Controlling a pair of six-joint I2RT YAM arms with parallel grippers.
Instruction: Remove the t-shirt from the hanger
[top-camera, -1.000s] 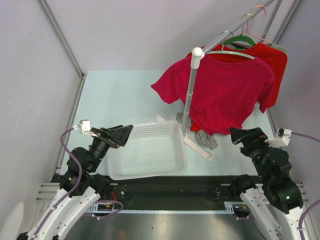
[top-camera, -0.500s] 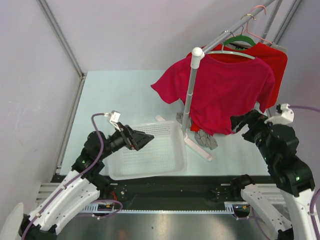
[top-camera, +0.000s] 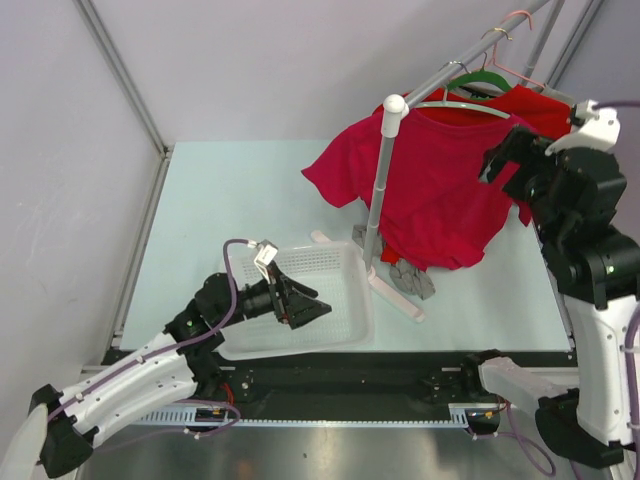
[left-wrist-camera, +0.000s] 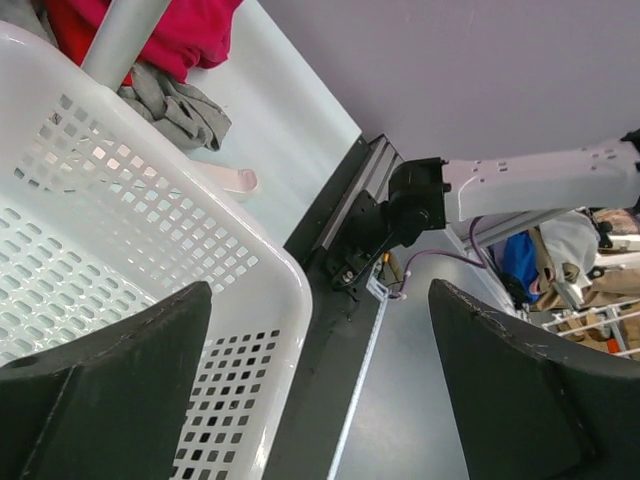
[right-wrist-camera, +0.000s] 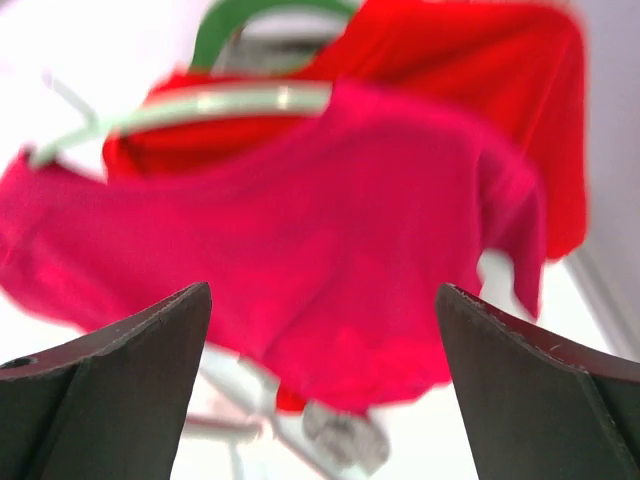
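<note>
The right arm reaches high, its claw (right-wrist-camera: 322, 288) spread wide and empty, facing the crimson t-shirt (top-camera: 440, 190). The t-shirt hangs on the arched pale grey plastic hanger (top-camera: 470, 106). The left arm stretches low, its claw (left-wrist-camera: 320, 290) released over one perforated white basket (top-camera: 310, 249) on the counter (top-camera: 230, 190). Two cloth shirts, three hangers.

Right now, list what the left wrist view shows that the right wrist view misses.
Only the left wrist view: the white basket. Only the right wrist view: the pale grey hanger, the green hanger and the scarlet t-shirt. Both: the crimson t-shirt and a crumpled grey cloth by the rack pole.
</note>
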